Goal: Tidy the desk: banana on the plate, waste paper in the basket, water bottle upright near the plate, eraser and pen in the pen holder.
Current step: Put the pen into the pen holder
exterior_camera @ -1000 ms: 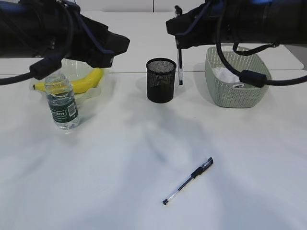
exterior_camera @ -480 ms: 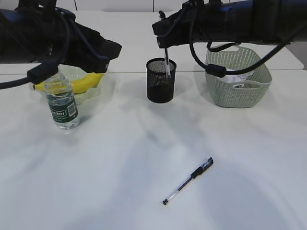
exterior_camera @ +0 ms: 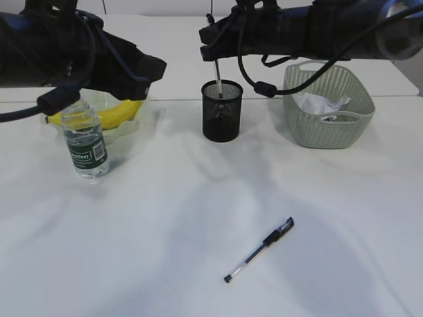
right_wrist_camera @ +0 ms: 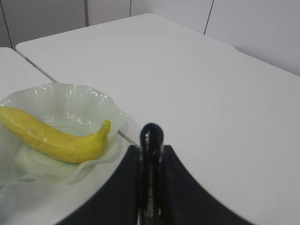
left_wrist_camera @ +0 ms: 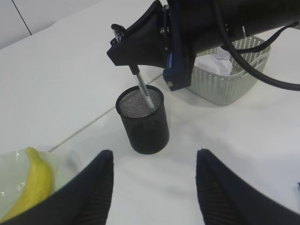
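Banana plated, paper binned, bottle upright; right jaws clamp a pen entering the holder, left jaws apart; another pen remains.

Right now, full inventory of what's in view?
banana: 1, yellow, on the plate
plate: 1, pale green, back left
water bottle: 1, clear, green label, upright by the plate
pen holder: 1, black mesh, back centre
held pen: 1, tip inside the pen holder
loose pen: 1, black and clear, front centre
basket: 1, sage green, back right
paper: white, crumpled, in the basket
left hand: open, empty
right hand: shut on the held pen
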Robot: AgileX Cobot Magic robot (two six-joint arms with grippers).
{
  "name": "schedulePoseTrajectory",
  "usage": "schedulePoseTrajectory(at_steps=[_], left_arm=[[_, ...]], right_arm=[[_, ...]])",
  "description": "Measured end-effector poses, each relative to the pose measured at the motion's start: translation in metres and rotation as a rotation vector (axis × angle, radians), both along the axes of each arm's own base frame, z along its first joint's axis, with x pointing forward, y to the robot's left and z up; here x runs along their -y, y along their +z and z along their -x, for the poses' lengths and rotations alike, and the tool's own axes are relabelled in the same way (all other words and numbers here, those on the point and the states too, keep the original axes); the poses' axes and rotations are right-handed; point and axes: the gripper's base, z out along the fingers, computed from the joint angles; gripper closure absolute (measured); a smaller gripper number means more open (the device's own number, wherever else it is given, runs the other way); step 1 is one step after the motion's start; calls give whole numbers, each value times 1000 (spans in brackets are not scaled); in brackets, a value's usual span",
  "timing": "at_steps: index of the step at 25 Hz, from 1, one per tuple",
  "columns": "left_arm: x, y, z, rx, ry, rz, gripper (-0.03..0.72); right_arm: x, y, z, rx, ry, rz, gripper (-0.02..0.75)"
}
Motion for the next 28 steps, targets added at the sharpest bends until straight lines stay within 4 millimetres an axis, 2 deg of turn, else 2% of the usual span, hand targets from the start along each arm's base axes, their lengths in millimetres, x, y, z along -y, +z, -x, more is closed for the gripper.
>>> schedulePoseTrajectory(at_steps=[9,19,22,28], left_arm=[[0,0,0,0,5,-3,284],[-1,0,0,0,7,-3,286],[-1,0,0,0,7,-3,286],[-1,0,0,0,9,-4,286]], right_arm=[[-4,-23,-27,-4,-50,16,681],[-2,-29,-29,-13,-58,20,670],[-2,-29,-30,-14,-58,21,626],[-2,-29,-30,-15,-60,20,459]])
